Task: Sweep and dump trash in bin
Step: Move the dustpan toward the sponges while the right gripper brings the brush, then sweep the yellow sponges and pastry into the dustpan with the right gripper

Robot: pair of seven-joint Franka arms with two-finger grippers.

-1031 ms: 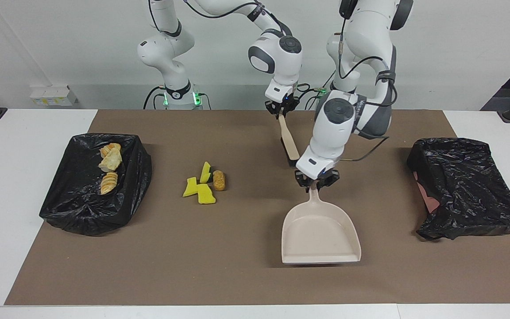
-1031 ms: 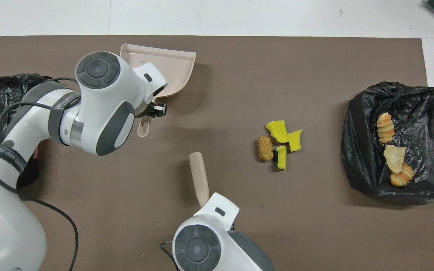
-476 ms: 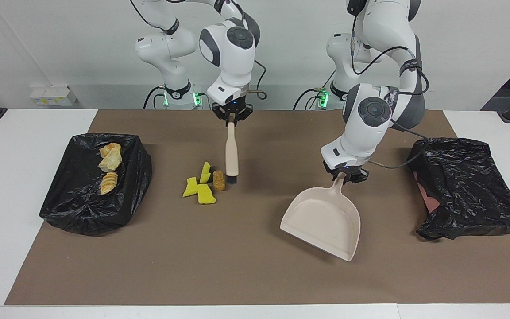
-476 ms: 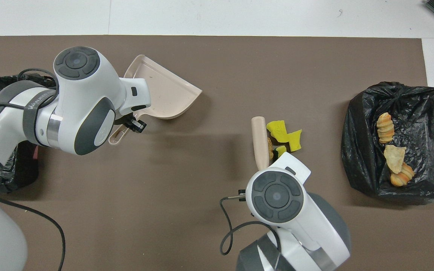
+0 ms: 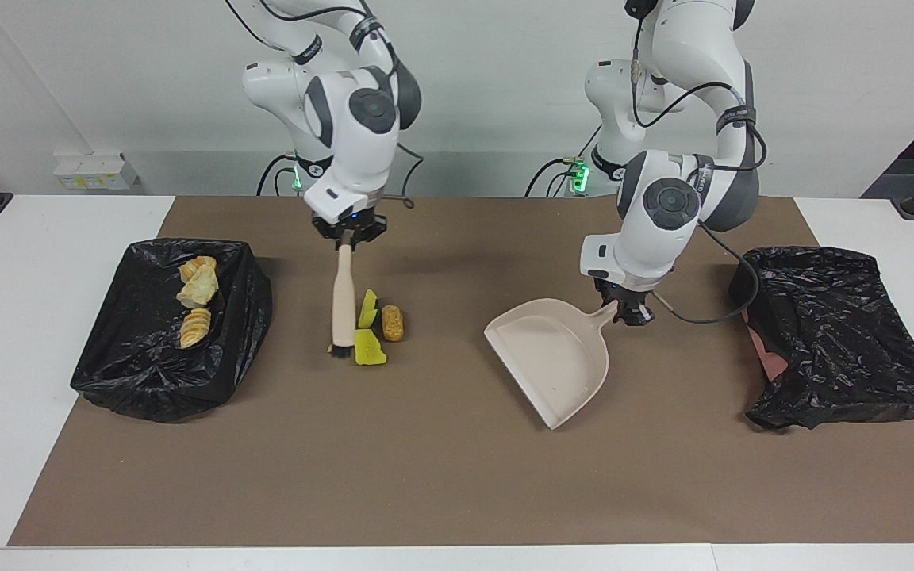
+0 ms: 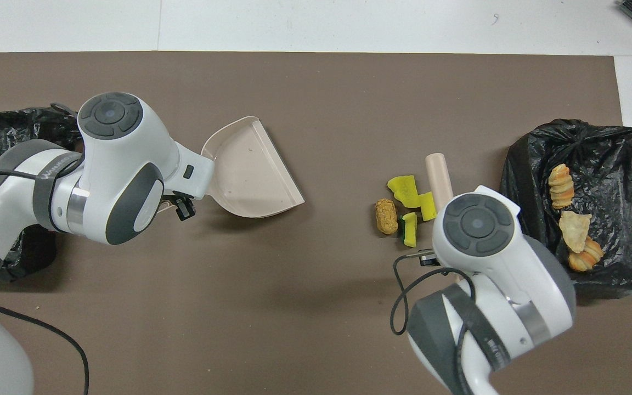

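1. Beige plastic fills both grippers: the right gripper (image 5: 348,234) is clenched on the top of a brush (image 5: 343,300) that hangs down from it, bristles at the brown mat (image 5: 441,476).
2. Just below that gripper, near the brush on the side toward the left arm, lie yellow sponge wedges (image 5: 368,333) and a brown roll (image 5: 393,323).
3. Over the mat's middle, the left gripper (image 5: 630,311) grasps the handle of the dustpan (image 5: 552,357), mouth turned toward the scraps, well apart from them.
4. Three tan chunks (image 5: 197,297) sit in the black-lined bin (image 5: 147,373) at the right arm's end.
5. Another black-lined bin (image 5: 838,341) sits beside the left gripper.
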